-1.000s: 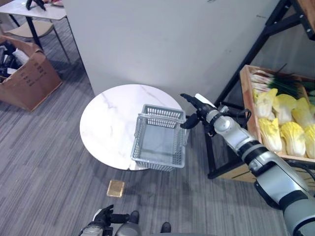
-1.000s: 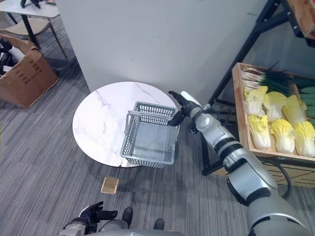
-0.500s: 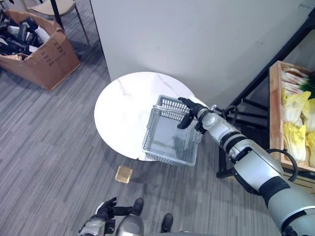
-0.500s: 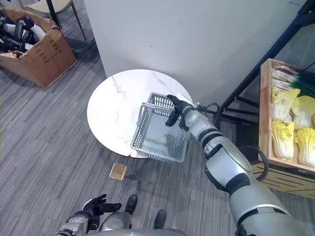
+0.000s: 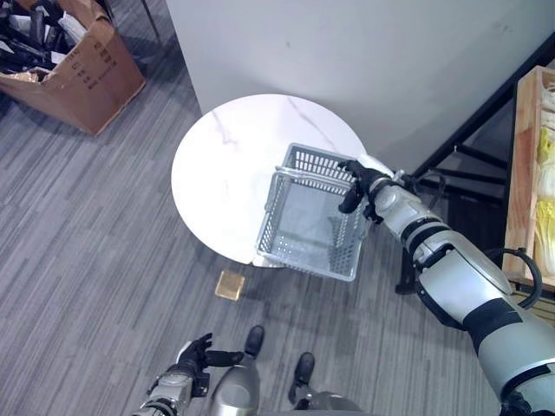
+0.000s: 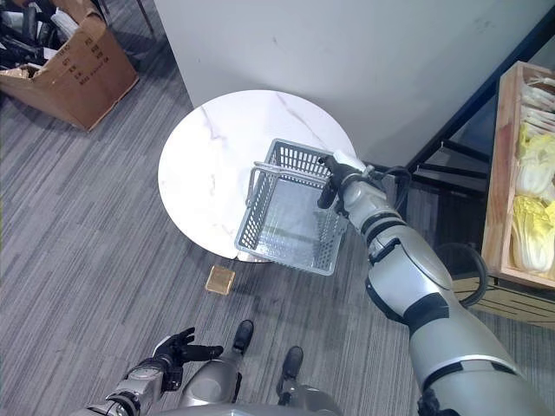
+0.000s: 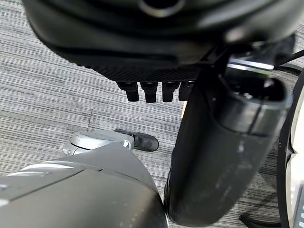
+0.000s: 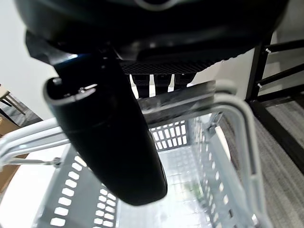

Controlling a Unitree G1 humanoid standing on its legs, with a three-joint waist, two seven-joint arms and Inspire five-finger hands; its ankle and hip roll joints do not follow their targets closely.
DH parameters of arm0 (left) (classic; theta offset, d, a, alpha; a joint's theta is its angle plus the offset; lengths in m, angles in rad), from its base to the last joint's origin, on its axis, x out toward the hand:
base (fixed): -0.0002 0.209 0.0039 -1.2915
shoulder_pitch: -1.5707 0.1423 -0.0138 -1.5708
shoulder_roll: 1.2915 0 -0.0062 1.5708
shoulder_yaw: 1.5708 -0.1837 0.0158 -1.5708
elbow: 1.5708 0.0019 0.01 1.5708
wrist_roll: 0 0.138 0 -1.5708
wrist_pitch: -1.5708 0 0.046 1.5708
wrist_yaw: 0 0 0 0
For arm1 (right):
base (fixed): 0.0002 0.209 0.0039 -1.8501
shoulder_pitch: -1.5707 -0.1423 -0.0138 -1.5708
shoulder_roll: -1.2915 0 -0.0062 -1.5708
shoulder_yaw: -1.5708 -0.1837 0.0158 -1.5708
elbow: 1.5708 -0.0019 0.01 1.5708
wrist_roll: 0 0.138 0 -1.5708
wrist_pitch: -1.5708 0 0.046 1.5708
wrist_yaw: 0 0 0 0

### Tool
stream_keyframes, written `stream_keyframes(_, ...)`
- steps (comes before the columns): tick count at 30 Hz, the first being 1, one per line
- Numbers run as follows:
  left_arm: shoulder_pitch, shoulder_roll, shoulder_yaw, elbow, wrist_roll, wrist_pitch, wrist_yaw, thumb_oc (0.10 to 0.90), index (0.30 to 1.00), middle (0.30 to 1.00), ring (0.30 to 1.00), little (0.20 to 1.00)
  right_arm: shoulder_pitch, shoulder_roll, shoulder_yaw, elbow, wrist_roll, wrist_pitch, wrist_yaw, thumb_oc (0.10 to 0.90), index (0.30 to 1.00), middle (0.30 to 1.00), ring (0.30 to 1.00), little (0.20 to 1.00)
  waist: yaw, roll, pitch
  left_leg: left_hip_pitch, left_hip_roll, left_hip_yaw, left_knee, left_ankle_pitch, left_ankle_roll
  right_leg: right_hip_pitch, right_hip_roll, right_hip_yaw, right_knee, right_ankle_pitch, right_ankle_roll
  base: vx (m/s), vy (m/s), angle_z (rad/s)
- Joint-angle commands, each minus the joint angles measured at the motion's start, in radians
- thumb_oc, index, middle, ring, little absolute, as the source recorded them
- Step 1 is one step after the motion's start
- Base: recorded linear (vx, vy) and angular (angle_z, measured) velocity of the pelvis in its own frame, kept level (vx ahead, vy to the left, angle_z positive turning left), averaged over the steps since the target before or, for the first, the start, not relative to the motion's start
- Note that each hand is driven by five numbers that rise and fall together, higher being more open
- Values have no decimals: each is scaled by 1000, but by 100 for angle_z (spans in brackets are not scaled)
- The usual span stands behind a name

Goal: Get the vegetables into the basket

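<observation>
Open around grey basket [image 5: 310, 227] handle: R hand [image 5: 355, 185]; no legible labels.

Even indoor light, wrist views mostly clear.

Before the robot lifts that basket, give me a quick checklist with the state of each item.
1. Right hand on the basket's handle: ok, its fingers still open around the bar at the basket's far right corner.
2. Basket seated on the round table: not ok, its near end overhangs the table edge.
3. Basket free to take vegetables: ok, nothing lies inside.
4. Vegetables loaded: not ok, the cabbages lie in the wooden crate on the rack to the right.
5. Left hand out of the way: ok, just above table height, fingers relaxed, holding nothing.
6. Grip firm enough to lift: cannot tell.
</observation>
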State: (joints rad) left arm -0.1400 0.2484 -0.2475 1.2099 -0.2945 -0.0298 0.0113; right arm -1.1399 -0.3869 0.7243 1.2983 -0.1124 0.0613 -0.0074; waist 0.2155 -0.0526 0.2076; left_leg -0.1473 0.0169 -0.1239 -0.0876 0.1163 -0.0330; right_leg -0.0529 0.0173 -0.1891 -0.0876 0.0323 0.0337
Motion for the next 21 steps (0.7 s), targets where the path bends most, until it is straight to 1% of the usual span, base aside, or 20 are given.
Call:
stream_keyframes(1,81,33,-111,102,31,50,24,900,1000,1000,1000,1000,-166,-25,26,-21,-26,-37,-71,400,300,300,300,300,17,-55,18,61,-19,-4,4,-36,-34,89,-39,78,0,-57,68,19,7,-3)
stream_keyframes(6,79,34,-114,102,47,54,18,900,1000,1000,1000,1000,-142,12,26,-39,-38,-39,-63,400,300,300,300,300,10,-56,14,81,-15,3,6,-45,-32,105,-38,88,0,-60,65,15,-2,-7)
stream_keyframes(15,85,31,-90,120,57,66,9,900,1000,1000,1000,1000,-92,45,4,-93,-36,-34,-53,400,300,300,300,300,-4,-60,0,113,-9,14,4,-54,-32,122,-37,95,0,-60,63,2,-3,-4)
stream_keyframes(17,88,34,-72,129,64,74,4,900,1000,1000,1000,1000,-78,50,25,-142,-71,-27,-31,400,300,300,300,300,-16,-68,-14,131,-6,24,3,-59,-33,134,-37,101,0,-59,61,33,-12,-9)
stream_keyframes(18,94,36,-58,130,71,80,0,900,1000,1000,1000,1000,-79,34,41,-202,-104,-20,-13,400,300,300,300,300,-27,-72,-28,145,-6,33,1,-63,-32,143,-37,105,0,-57,61,40,-9,-9)
stream_keyframes(19,94,36,-58,129,71,80,-1,900,1000,1000,1000,1000,-78,33,41,-204,-104,-18,-12,400,300,300,300,300,-27,-72,-28,145,-6,33,1,-64,-32,143,-37,105,0,-57,61,31,-2,-9)
stream_keyframes(21,97,35,-47,139,80,85,-3,900,1000,1000,1000,1000,-66,15,42,-289,-123,-15,-3,400,300,300,300,300,-42,-73,-40,159,-5,43,0,-68,-32,152,-39,113,0,-55,61,11,6,-11)
